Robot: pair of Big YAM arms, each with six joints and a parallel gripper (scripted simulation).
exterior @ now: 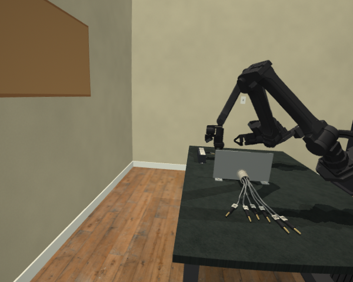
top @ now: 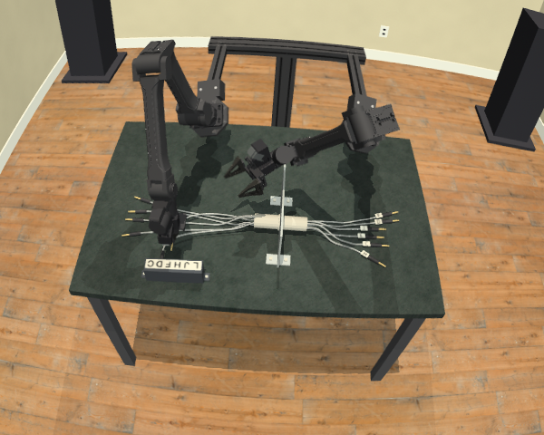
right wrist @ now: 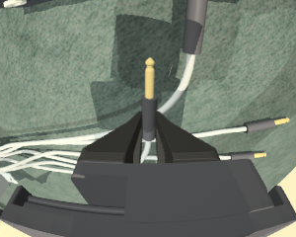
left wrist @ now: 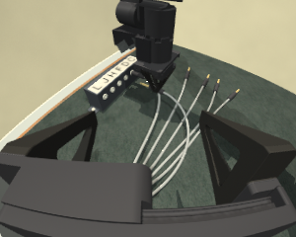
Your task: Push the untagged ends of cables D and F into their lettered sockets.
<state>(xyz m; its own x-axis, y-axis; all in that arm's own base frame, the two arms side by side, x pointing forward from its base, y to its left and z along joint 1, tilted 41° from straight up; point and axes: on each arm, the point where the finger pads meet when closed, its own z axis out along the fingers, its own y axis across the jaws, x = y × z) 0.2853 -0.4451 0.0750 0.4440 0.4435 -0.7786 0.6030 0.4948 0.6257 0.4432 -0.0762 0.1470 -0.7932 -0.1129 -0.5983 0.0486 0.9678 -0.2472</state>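
My right gripper [top: 168,241] [left wrist: 156,90] [right wrist: 148,117] is shut on an untagged plug, its gold tip [right wrist: 149,81] bare and pointing away from the fingers. It is close to the socket side of the junction box [top: 173,275] [exterior: 202,157], near the C end. Another plug [right wrist: 193,22] sits in the D socket; its cable curves past the gripper. The L, J, H and F sockets look empty in the left wrist view; C is hidden. The held cable's letter cannot be told. My left gripper [top: 233,185] [exterior: 236,140] [left wrist: 148,116] is open and empty, above the table behind the cables.
Several loose untagged ends lie beyond the right gripper. The conduit [top: 296,222] [exterior: 243,175] passes through an upright plate [exterior: 246,160] at mid-table. Several tagged ends lie on its far side, such as one tag [top: 364,254]. Mounting feet flank the plate.
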